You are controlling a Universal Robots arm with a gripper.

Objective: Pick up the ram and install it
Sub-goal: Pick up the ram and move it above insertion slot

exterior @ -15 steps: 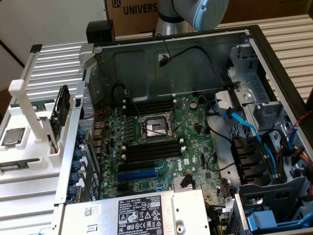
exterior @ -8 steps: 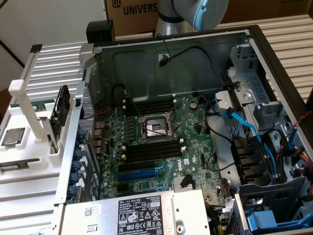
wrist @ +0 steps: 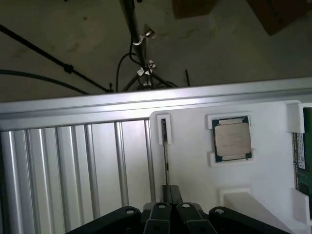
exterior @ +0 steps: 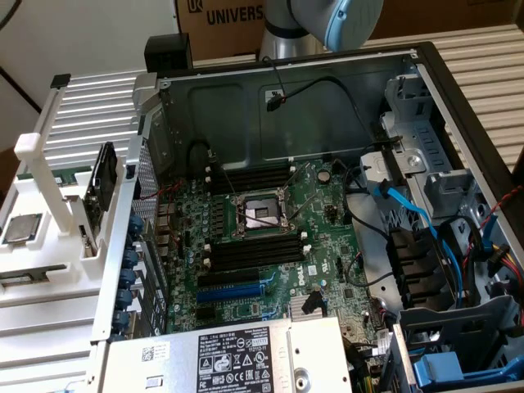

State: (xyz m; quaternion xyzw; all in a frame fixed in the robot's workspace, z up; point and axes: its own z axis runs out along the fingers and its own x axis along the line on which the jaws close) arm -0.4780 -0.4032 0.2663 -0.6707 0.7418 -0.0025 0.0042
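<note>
- End effector (wrist: 171, 192): fingers clenched together, nothing between them. It hangs above the white tray (wrist: 195, 165), fingertips over the tray's narrow slot (wrist: 164, 134).
- Ram (wrist: 303, 156): lies flat in the same tray, at the picture's edge, partly cut off. The green board and white label are readable.
- Key relation: the ram lies off to one side of the end effector and well apart from it, with the processor chip (wrist: 233, 138) between the two.
- Long axis of the ram runs parallel to the narrow slot and along the near edge of the processor chip, so roughly in line with the way the fingers point.
- Motherboard (exterior: 270, 237) in the open case: the long black slots (exterior: 250, 250) look unfilled. Judged: pick not yet made, install not yet begun.
- Single arm, so no choice of side.
</note>
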